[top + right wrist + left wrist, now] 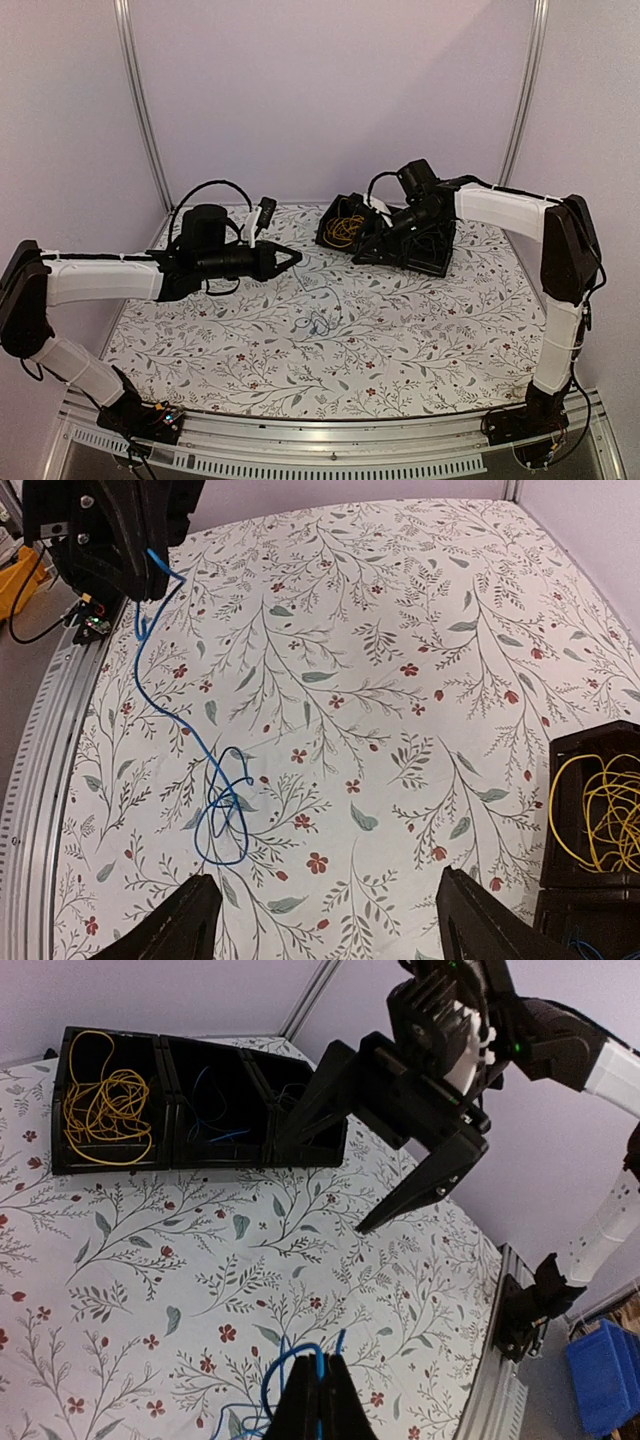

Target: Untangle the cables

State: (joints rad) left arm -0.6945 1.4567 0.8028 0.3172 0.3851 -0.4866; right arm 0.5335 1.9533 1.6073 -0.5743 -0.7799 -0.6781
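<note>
My left gripper (322,1385) is shut on a thin blue cable (268,1385) and holds one end above the floral table. In the right wrist view the blue cable (220,815) hangs from the left gripper (150,558) down to a small looped tangle on the table. My right gripper (330,930) is open and empty, hovering above the table between the tangle and the tray; it also shows in the left wrist view (320,1190). A yellow cable bundle (105,1100) lies in the left compartment of the black tray (110,1165), blue wire (215,1110) in the middle one, dark wire (292,1092) in the third.
The black tray (438,262) stands at the table's back right, behind my right gripper (372,245). My left gripper (296,259) hovers left of centre, with the blue tangle (318,322) below it. A metal rail (40,780) edges the table. A blue bin (610,1370) stands off the table.
</note>
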